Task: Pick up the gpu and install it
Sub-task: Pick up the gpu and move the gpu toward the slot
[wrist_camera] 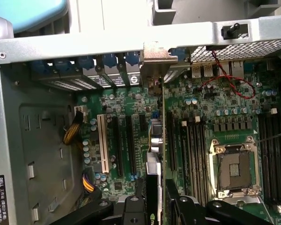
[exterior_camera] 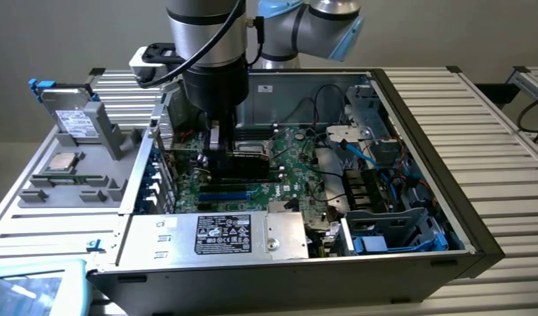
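Note:
The gpu [exterior_camera: 244, 164] stands on edge inside the open computer case [exterior_camera: 427, 131], low over the green motherboard [exterior_camera: 286, 178]. My gripper [exterior_camera: 223, 157] reaches down into the case and is shut on the card. In the wrist view the gpu [wrist_camera: 152, 172] runs edge-on between my black fingers [wrist_camera: 133, 206]. It lies along the black expansion slots [wrist_camera: 131, 140]. Its metal bracket [wrist_camera: 155, 54] sits at the case's rear slot openings. My gripper [wrist_camera: 154, 206] holds the card around its middle. Whether the card's edge is seated in a slot is hidden.
A silver power supply [exterior_camera: 220, 234] with a black label fills the case's near side. Blue drive bays [exterior_camera: 392, 234] and cables lie toward the exterior view's right. The open CPU socket [wrist_camera: 236, 168] and a red-and-black cable [wrist_camera: 229, 86] lie beside the card. A grey parts fixture [exterior_camera: 66, 178] stands outside.

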Controlling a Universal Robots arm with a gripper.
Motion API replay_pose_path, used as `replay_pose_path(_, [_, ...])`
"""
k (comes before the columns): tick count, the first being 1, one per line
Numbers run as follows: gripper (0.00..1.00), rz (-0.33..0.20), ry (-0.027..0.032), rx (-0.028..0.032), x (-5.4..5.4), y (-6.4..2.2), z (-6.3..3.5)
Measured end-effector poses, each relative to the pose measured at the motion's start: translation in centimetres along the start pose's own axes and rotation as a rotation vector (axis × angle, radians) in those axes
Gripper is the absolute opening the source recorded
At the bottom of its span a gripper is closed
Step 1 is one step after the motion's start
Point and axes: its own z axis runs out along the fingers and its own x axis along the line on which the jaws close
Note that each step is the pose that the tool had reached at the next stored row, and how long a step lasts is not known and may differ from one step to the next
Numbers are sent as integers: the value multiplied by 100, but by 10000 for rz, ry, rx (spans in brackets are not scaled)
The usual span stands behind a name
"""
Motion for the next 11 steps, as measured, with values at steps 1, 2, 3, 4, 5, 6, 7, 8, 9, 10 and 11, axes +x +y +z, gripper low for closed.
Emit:
replay_pose_path(1, [27,0,-1,0,0,0,1])
replay_pose_path(2, [27,0,-3,1,0,0,2])
replay_pose_path(3, [27,0,-3,1,0,0,2])
replay_pose_path(4, [27,0,-3,0,0,0,2])
replay_pose_path(5, [27,-14,-4,1,0,-2,2])
replay_pose_path(6, [27,-78,-7,-1,-1,-2,3])
replay_pose_path(7, [27,-148,-7,-3,-1,-2,3])
replay_pose_path(8, [27,-209,-7,-6,-2,-4,3])
replay_pose_path(9, [27,-248,-7,-7,-3,-5,2])
replay_pose_path(10, [27,-250,-8,-7,-3,-5,3])
replay_pose_path(11, [27,-251,-8,-7,-3,-5,3])
